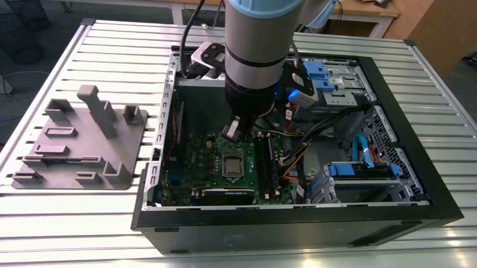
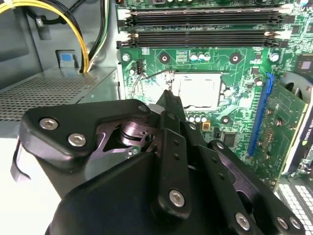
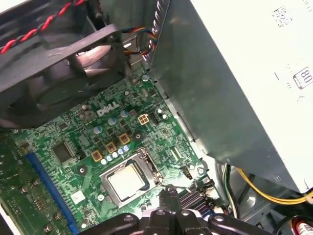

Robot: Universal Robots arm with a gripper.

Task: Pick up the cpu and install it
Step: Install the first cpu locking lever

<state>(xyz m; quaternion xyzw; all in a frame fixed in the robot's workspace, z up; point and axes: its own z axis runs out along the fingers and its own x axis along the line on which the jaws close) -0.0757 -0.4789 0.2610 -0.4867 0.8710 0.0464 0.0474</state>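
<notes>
The cpu (image 1: pixel 233 165) (image 2: pixel 198 90) (image 3: pixel 128 182) lies flat in the silver socket frame (image 3: pixel 146 164) on the green motherboard (image 1: pixel 205 151) inside the open computer case. Its pale metal top faces up. My gripper (image 1: pixel 231 132) (image 2: pixel 168 96) (image 3: pixel 168 194) hangs low over the board just beside the socket, at the thin wire lever (image 3: pixel 188 186) (image 2: pixel 146 74). Its black fingers meet in one narrow tip and look shut. Nothing shows between them, and the cpu is not in its grasp.
A grey plastic tray (image 1: pixel 56 167) with upright posts stands on the slatted table at the exterior view's left. Around the socket are a black fan (image 3: pixel 63 73), the metal power supply box (image 3: pixel 234 98), memory slots (image 2: pixel 205 29), yellow cables (image 2: pixel 73 24) and a card (image 2: pixel 293 132).
</notes>
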